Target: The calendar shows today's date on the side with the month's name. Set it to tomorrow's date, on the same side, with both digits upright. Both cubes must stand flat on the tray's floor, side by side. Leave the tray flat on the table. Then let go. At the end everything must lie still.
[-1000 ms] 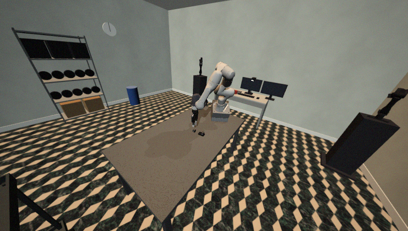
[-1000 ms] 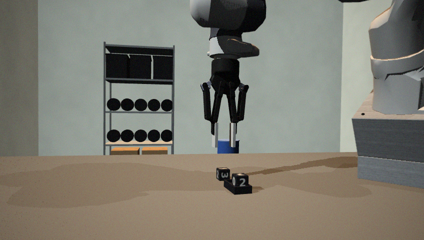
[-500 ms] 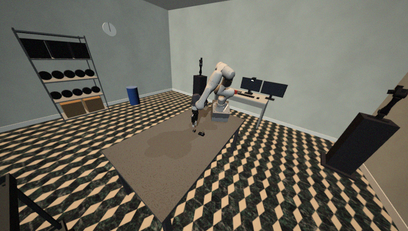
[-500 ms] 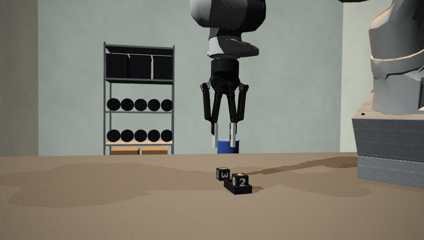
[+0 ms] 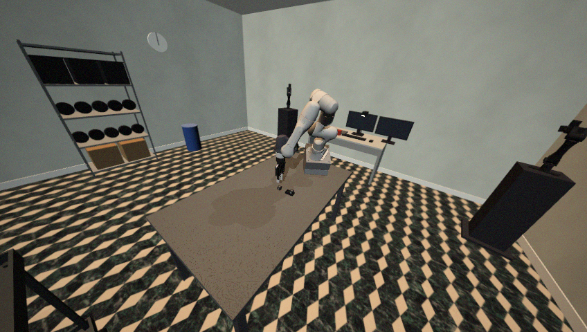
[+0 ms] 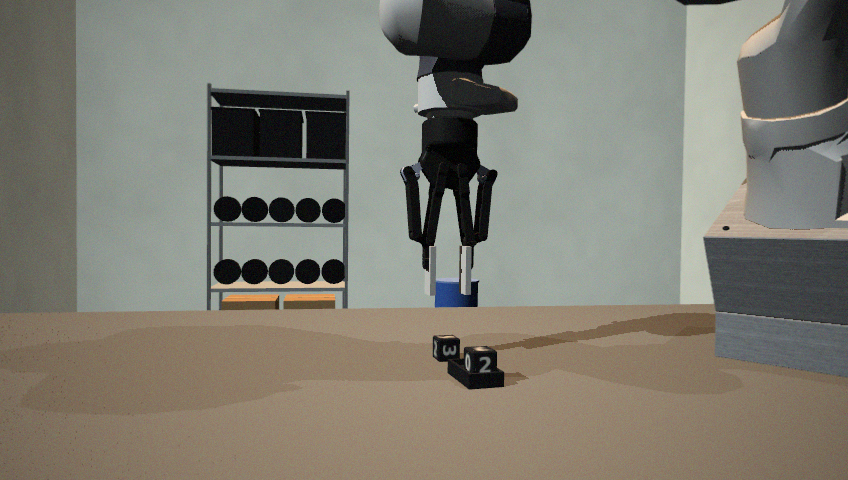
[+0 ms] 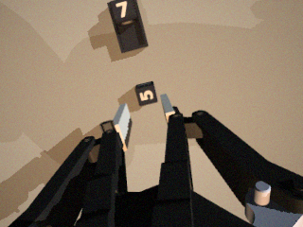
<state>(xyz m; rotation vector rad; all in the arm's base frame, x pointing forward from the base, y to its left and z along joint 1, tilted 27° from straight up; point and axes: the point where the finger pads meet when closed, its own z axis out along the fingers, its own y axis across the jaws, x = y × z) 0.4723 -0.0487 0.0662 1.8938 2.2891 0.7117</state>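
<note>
The tool [image 6: 446,279] hangs above the counter [image 6: 238,416], its fingers drawn narrow with a gap between them, and it grips nothing. Below it, one black cube [image 6: 446,347] stands on the counter just beside the tray [image 6: 476,378], showing a 3 to the front and a 5 on top. The other cube [image 6: 480,359] sits in the tray, with 2 in front.
</note>
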